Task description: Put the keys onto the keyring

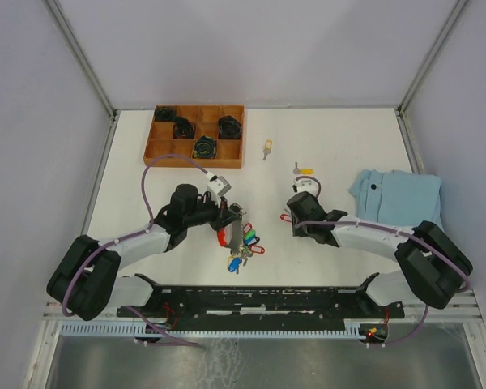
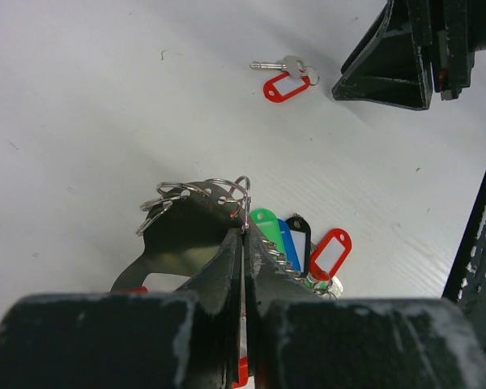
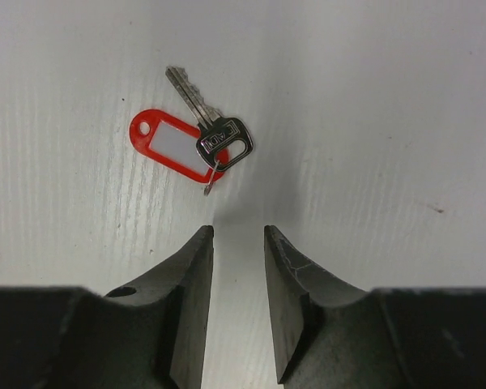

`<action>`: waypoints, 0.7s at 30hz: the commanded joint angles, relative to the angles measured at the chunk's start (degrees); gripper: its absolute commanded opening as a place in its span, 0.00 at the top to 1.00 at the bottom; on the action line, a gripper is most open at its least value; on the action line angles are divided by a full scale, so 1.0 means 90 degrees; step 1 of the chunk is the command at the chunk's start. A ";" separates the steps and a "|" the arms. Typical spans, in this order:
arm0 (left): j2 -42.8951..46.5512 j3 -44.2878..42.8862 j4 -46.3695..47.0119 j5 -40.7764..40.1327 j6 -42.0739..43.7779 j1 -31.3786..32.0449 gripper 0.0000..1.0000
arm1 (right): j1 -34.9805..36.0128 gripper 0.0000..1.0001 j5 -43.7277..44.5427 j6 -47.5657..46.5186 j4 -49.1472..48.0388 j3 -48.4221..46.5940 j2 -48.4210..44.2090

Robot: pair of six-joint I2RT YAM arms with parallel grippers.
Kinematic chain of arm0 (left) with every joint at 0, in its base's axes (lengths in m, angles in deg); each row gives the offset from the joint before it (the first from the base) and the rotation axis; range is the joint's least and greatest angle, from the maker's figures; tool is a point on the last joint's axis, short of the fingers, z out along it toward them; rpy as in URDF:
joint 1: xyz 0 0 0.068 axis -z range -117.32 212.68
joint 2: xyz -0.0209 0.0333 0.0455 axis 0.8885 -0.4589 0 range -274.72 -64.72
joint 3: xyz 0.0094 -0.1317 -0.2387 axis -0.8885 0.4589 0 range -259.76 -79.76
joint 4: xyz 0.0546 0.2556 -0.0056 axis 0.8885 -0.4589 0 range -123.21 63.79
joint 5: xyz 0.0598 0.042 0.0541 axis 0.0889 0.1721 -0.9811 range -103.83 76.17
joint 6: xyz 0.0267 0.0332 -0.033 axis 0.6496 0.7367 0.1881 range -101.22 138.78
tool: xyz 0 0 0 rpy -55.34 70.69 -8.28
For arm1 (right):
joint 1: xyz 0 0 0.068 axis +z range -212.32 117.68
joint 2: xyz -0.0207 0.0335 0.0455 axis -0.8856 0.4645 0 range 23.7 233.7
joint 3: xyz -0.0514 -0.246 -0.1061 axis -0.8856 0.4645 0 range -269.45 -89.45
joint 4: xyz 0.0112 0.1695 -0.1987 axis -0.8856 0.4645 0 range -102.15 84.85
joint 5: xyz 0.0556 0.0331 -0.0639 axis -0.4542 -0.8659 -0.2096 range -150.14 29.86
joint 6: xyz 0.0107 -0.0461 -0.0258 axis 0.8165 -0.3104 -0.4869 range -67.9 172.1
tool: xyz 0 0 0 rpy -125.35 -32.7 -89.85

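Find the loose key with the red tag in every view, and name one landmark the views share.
Top external: the red-tagged key lies mid-table, to the right of the keyring.
Left wrist: upper middle, beyond the keyring.
Right wrist: upper left of centre, just ahead of the fingertips.
Shared landmark: the black right gripper, close beside the key in all three.

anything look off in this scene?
Nothing broken or spilled. One oddity: a rumpled blue cloth lies at the right, unrelated to the keys. The red-tagged key lies flat just ahead of the right fingers, not gripped.
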 commanded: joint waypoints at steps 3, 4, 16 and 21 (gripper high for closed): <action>0.0018 -0.0275 0.0182 0.0145 0.0215 0.0020 0.97 | 0.0389 0.65 0.1253 0.0401 -0.1308 0.0437 -0.0373; -0.0008 -0.0290 0.0183 0.0155 0.0207 0.0021 0.97 | 0.0440 0.66 0.1293 0.0402 -0.1381 0.0460 -0.0356; -0.0002 -0.0286 0.0183 0.0166 0.0204 0.0019 0.97 | 0.1021 0.66 0.2166 0.0845 -0.1307 0.0268 0.0015; 0.0025 -0.0273 0.0182 0.0156 0.0204 0.0024 0.97 | 0.1095 0.68 0.2300 0.0939 -0.1459 0.0238 0.0293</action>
